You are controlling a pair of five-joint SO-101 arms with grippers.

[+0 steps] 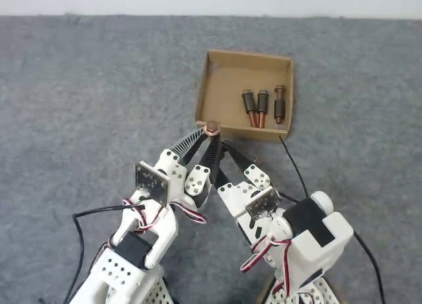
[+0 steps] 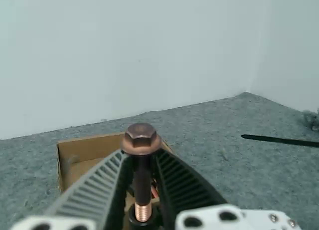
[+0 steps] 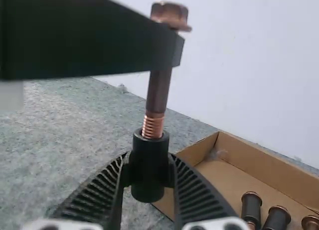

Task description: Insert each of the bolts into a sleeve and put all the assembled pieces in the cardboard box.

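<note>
the cardboard box (image 1: 227, 86) sits open just past both arms, i'd guess so a finished piece only needs a short drop; three assembled pieces (image 1: 262, 107) already lie side by side in it, toward one side; the left hand (image 2: 141, 160) is clamped on the bolt (image 2: 141, 140) just under the hex head, holding it upright with the threads pointing down, which looks like the way to keep it straight for the push; the right hand (image 3: 148, 172) is clamped around the sleeve (image 3: 148, 165) right below, hole facing up, so the two parts line up on one axis; from the right wrist view the copper threaded tip is right at the sleeve's mouth, just starting in by the look of it, most of the shank not yet inside; all of this hangs in the air just in front of the box's near wall, not resting on anything

the counter (image 1: 99, 86) has a grey carpet-like cover, probably good for stopping dropped parts from rolling; a plain pale wall (image 2: 149, 50) runs behind it; a thin black cable (image 1: 293, 162) trails across the grey near the box
</note>
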